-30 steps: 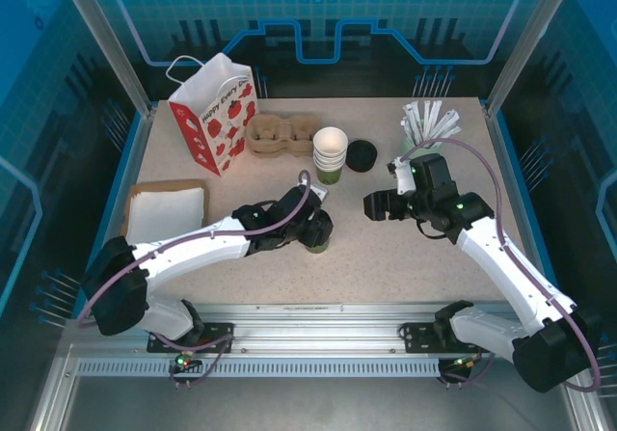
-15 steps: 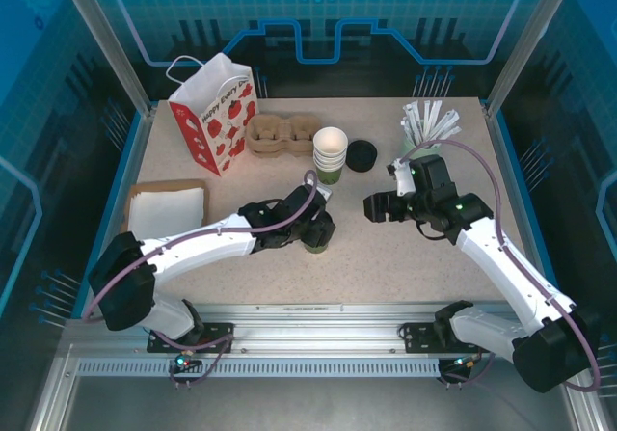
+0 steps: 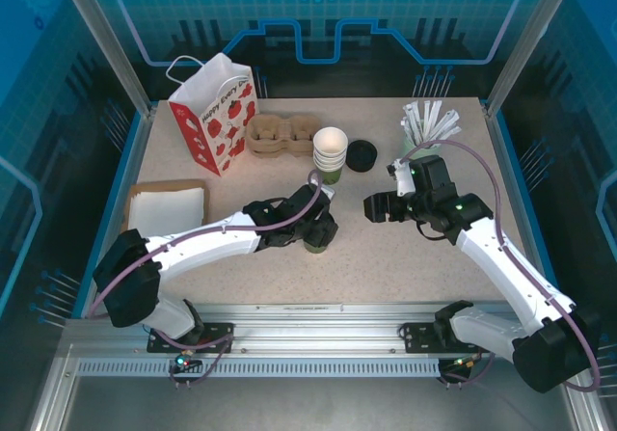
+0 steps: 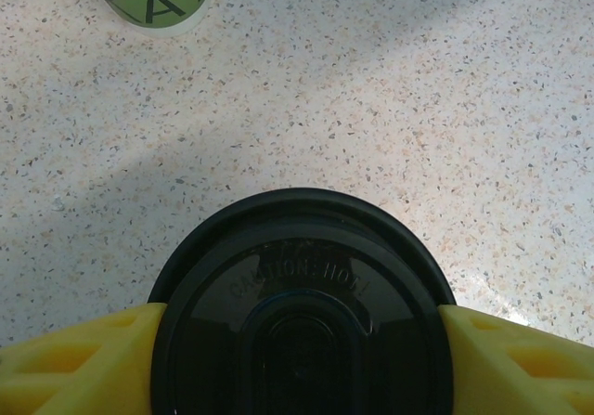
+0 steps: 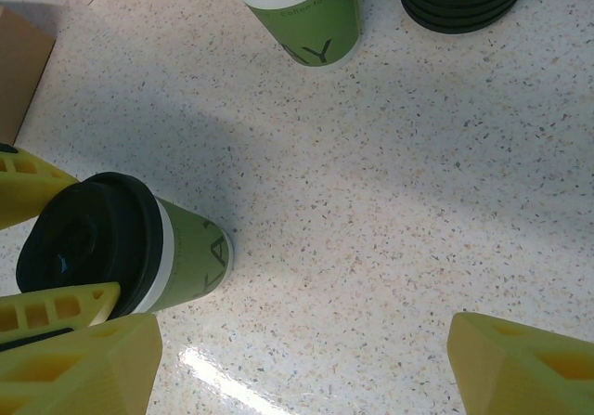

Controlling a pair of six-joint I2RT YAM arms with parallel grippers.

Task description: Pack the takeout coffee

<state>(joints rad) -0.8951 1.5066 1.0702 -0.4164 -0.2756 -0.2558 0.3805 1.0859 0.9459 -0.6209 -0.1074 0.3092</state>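
We saw a pale speckled counter (image 3: 386,257). Along its far side stood a strawberry-print bag (image 3: 214,113), a cardboard cup carrier (image 3: 280,134), a stack of green cups (image 3: 330,153), black lids (image 3: 361,155) and a holder of white sticks (image 3: 424,127) — nearer, a brown tray of white paper (image 3: 166,209) at the left and a lidded green cup (image 5: 139,248) mid-counter.

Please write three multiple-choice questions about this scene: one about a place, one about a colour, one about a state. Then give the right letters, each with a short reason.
1. Where is the takeout coffee?
A) at the far left corner
B) between the fingers of the left gripper
C) at the near right corner

2. What colour is its lid?
A) white
B) red
C) black

3. How is the right gripper?
A) open, empty
B) shut on the cup
C) shut tight, empty

Answers: 1 B, yellow fingers sit against both sides of the lid. 2 C, the lid is black in both wrist views. 3 A, its fingers stand wide apart over bare table.
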